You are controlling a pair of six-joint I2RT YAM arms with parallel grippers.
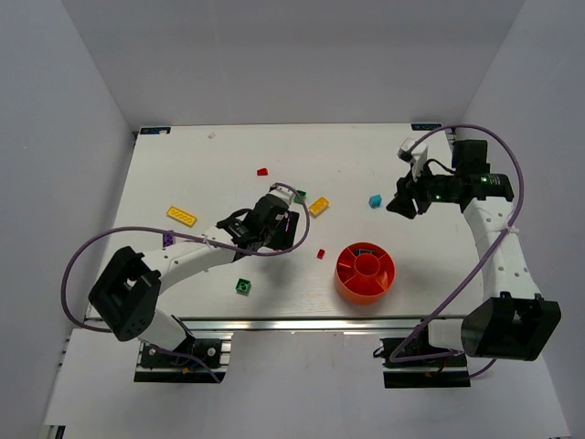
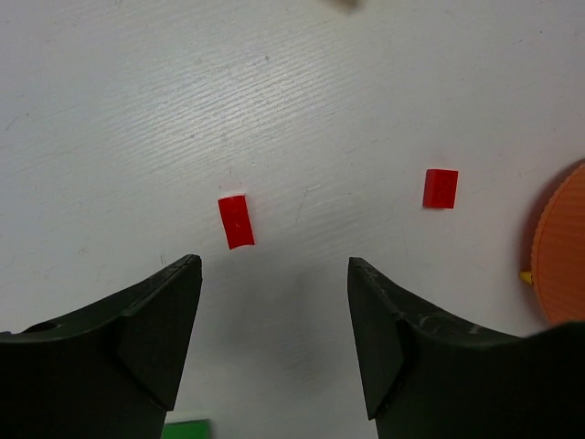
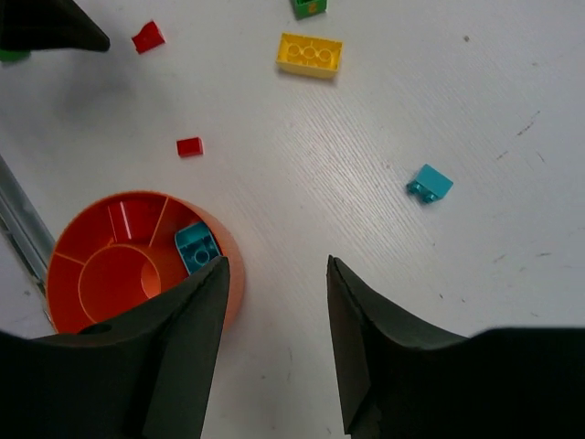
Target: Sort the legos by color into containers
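Left wrist view: the left claw (image 2: 274,315) is released, its dark jaws spread wide with nothing between them and touching none of the bricks. At the bottom edge, under its left finger, a green sliver (image 2: 187,427) of a lego peeks out. Just beyond the gap, slightly toward the left finger, lies a small red lego (image 2: 236,222) on the white counter (image 2: 137,110). A second red piece (image 2: 441,188) sits farther ahead and to the right, well apart from the first. Past it, at the right edge, curves the ribbed wall of the orange tray (image 2: 559,242).

On the right wrist camera the right claw (image 3: 272,302) is also released, its jaws parted and empty. The tray sits close by its left finger, and a cyan brick (image 3: 196,247) lies in the wedge compartment nearest the claw. Ahead and to the right, a loose cyan lego (image 3: 430,184) rests on the counter. Farther out is a yellow brick (image 3: 310,54), with a green brick (image 3: 309,7) just beyond it at the top edge.

From the top camera, a yellow flat plate (image 1: 181,216) and a purple piece (image 1: 168,239) lie well to the left of the left claw. A green studded brick (image 1: 243,286) sits back toward that arm's base. The tray stands nearer the bases than the right claw does. Plain white walls (image 1: 82,91) close in the counter on three sides.
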